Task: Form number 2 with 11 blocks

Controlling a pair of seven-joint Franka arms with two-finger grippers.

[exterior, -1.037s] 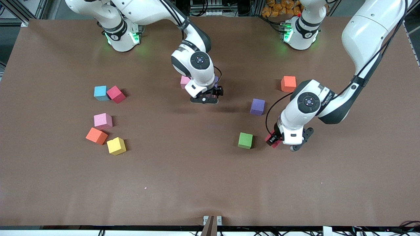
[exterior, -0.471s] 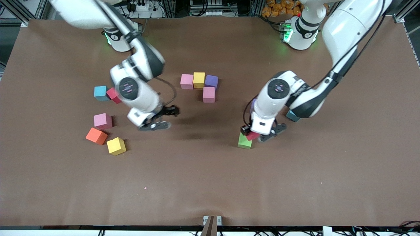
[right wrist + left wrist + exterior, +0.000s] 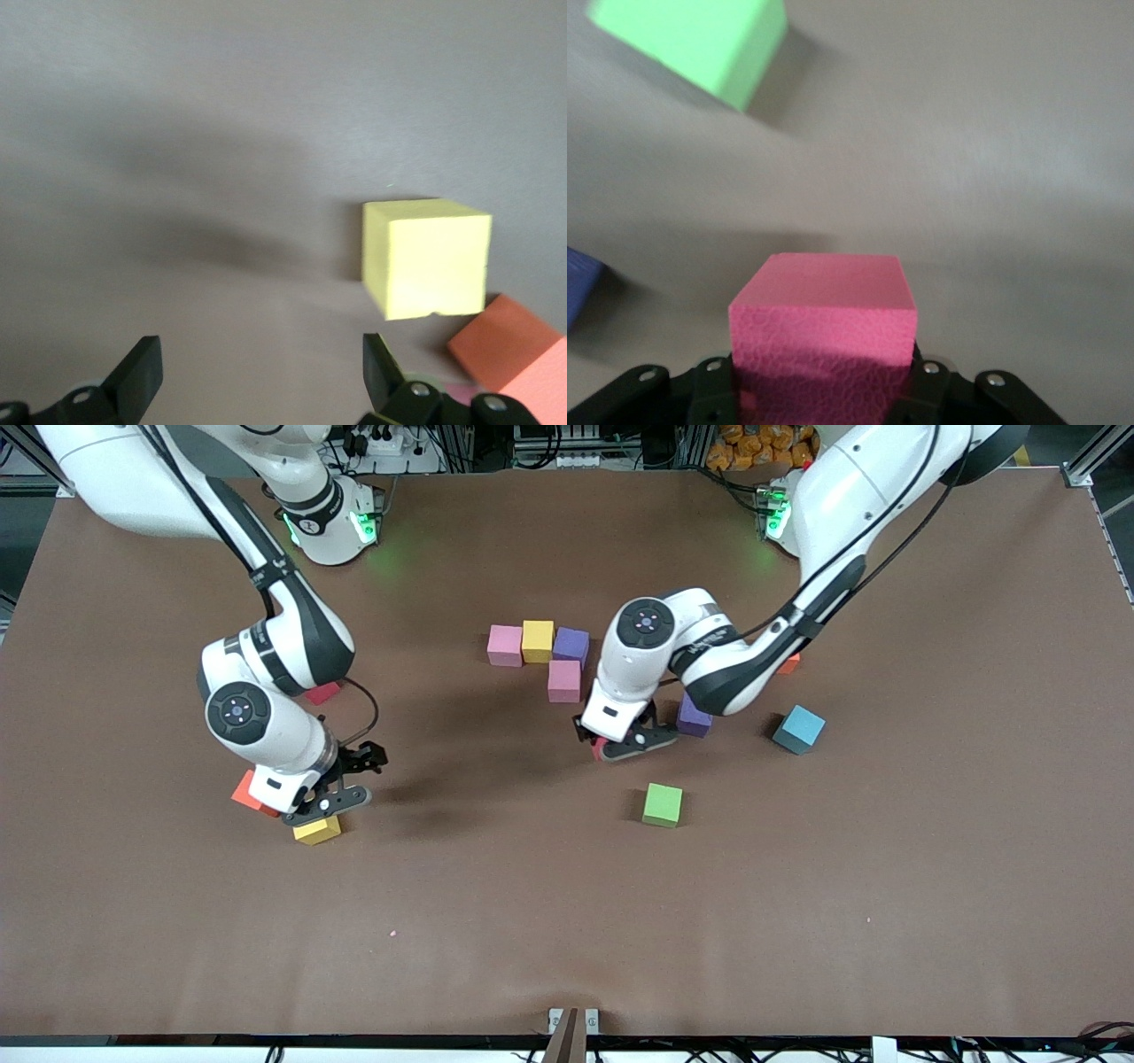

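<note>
Left pincer [image 3: 611, 746] is pinching a red block [image 3: 822, 332], hanging near the pink block [image 3: 563, 680]. Right pincer [image 3: 332, 784], spread, is hovering beside a yellow block [image 3: 427, 258].

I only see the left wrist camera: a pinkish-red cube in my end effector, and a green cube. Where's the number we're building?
Observer: Right by your left end effector and its small matte pinkish-red cube. A small matte pink cube, a yellow cube in the row and a purple cube sit in a line. A second pink cube is against the purple one, nearer the front camera.
Child: What's the other arm doing?
Observer: The right end effector hangs open by a loose yellow cube, which lies beside an orange cube.
Child: Any blue one?
Observer: Yes, a light blue cube lies toward the left arm's end of the table.
</note>
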